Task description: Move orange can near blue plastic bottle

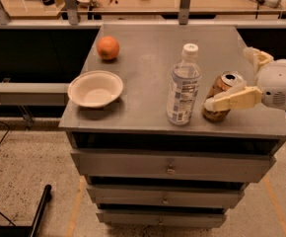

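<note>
The orange can (218, 89) stands upright on the tabletop (148, 58), just right of the blue plastic bottle (183, 85). The gripper (228, 78) reaches in from the bottle's right, its jaws spread apart around the can, the near one crossing the can's front.

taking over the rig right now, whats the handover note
Gripper: open at the right side of the table, fingers spread around the orange can, with the near finger crossing its front.
Orange can: upright on the table, just right of the blue plastic bottle, with a narrow gap between them.
Done: the can stands near the bottle.
Left: probably only backing the gripper away without knocking the can.
</note>
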